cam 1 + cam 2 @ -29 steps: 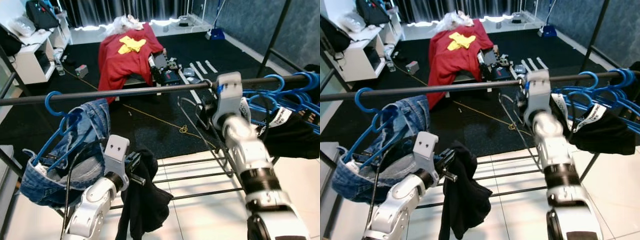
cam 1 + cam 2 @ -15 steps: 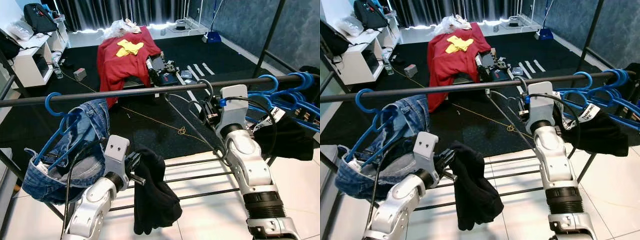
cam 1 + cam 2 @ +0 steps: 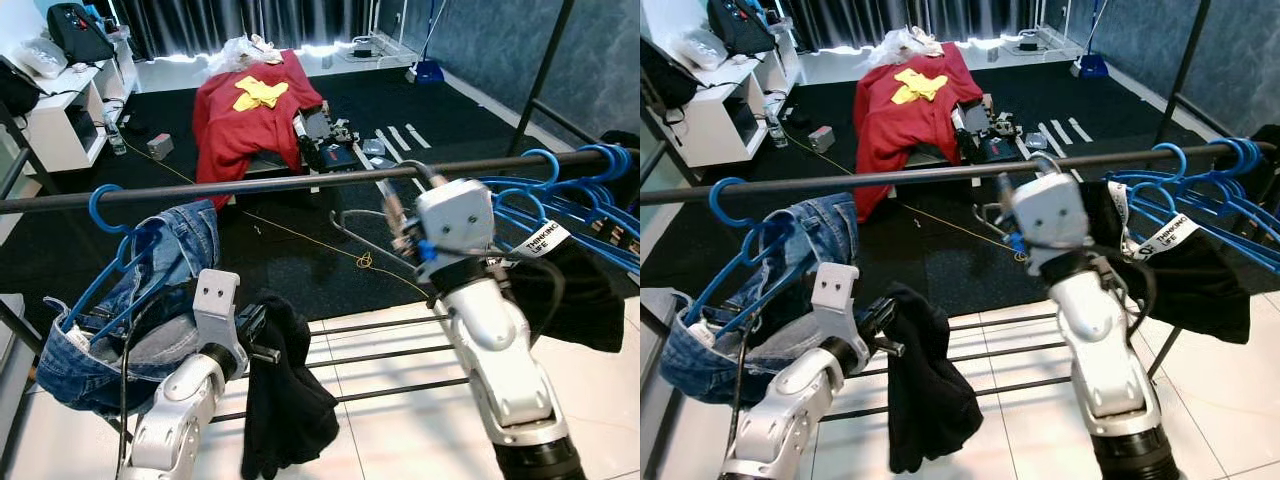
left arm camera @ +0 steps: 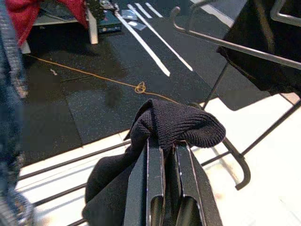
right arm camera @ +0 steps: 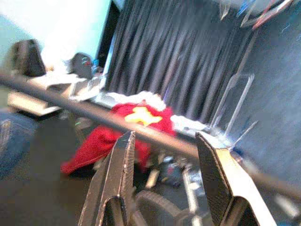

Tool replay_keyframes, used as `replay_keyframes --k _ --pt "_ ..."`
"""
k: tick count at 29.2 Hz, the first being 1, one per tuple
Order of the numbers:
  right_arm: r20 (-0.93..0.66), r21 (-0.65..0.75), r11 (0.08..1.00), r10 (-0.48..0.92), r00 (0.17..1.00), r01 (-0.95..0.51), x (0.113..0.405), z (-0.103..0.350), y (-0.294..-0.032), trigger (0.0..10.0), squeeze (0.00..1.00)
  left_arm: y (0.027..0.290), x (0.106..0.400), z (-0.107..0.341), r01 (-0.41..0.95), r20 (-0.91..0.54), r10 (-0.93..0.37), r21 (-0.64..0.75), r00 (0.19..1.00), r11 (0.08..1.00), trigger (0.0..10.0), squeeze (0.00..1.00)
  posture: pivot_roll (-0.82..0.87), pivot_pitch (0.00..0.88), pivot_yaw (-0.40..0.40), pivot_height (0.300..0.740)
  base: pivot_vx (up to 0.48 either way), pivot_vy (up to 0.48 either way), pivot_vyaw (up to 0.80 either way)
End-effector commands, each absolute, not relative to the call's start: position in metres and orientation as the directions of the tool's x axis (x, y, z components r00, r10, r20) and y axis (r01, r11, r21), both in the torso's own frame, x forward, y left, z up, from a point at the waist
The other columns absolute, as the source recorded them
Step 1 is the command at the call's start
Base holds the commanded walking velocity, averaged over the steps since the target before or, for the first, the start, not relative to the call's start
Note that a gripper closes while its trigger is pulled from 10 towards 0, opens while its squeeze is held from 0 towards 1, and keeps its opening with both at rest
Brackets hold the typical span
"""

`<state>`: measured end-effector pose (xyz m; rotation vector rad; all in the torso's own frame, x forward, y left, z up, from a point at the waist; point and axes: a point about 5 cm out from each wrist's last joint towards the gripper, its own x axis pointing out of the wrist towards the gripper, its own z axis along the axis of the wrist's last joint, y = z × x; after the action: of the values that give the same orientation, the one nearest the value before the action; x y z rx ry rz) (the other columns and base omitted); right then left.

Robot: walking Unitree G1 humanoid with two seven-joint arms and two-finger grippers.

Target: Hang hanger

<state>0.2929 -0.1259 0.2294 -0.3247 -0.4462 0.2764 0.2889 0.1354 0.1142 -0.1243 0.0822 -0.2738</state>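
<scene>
Back from the rail comes the right arm, its wrist now higher and turned away from the bar it was reaching half a second ago, while the black garment swings in closer under the left arm.

From the head camera: the rail (image 3: 250, 185) runs straight across. At its left end a blue hanger (image 3: 110, 250) carries a pair of jeans (image 3: 150, 300). At the right end a cluster of blue hangers (image 3: 570, 190) hangs with dark clothes (image 3: 570, 290) under it. The left gripper (image 3: 255, 335) sits below the rail, clamped on the black garment (image 3: 285, 400), which dangles toward the tiled floor. A grey wire hanger (image 3: 365, 235) shows just ahead of the right wrist, below the rail.

Left wrist camera: both fingers (image 4: 155, 174) pressed nearly together, knit black cloth bunched over the tips.

Right wrist camera, blurred: the right gripper (image 5: 164, 155) has its fingers spread wide, nothing between them, the rail crossing beyond. A red cloth (image 5: 131, 127) lies far off.
</scene>
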Motion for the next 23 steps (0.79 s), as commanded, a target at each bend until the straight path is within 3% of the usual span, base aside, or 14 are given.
replay_keyframes --k 1,7,11,20,22,23 --pt "0.285 -0.306 0.924 0.317 0.905 -0.227 0.297 0.21 -0.129 10.0 0.0 0.143 0.291 0.124 0.231 -0.009 -0.233 -0.106 0.972 0.967 10.0 0.0 0.05 0.073 0.027 0.74 0.0 0.0 0.0" --pt "0.125 -0.205 0.949 0.27 0.955 -0.241 0.302 0.167 -0.138 10.0 0.0 0.152 0.287 0.123 0.167 0.014 -0.167 -0.133 0.986 0.977 10.0 0.0 0.03 0.061 0.045 0.74 0.0 0.0 0.0" --pt "-0.042 -0.055 0.972 0.227 0.973 -0.229 0.301 0.125 -0.139 10.0 0.0 0.147 0.294 0.128 0.153 0.029 -0.15 -0.176 0.988 0.972 10.0 0.0 0.06 0.064 0.042 0.74 0.0 0.0 0.0" --pt "-0.15 0.016 0.971 0.236 0.96 -0.237 0.302 0.096 -0.132 10.0 0.0 0.141 0.297 0.13 0.162 0.032 -0.159 -0.169 0.987 0.972 10.0 0.0 0.1 0.075 0.011 0.74 0.0 0.0 0.0" --pt "-0.168 0.004 0.965 0.26 0.951 -0.263 0.302 0.09 -0.127 10.0 0.0 0.141 0.293 0.124 0.183 0.012 -0.183 -0.154 0.983 0.971 10.0 0.0 0.1 0.085 0.009 0.74 0.0 0.0 0.0" --pt "-0.203 -0.025 0.959 0.272 0.941 -0.283 0.298 0.083 -0.128 10.0 0.0 0.138 0.282 0.112 0.268 -0.029 -0.274 -0.13 0.961 0.955 10.0 0.0 0.07 0.079 0.003 0.74 0.0 0.0 0.0"
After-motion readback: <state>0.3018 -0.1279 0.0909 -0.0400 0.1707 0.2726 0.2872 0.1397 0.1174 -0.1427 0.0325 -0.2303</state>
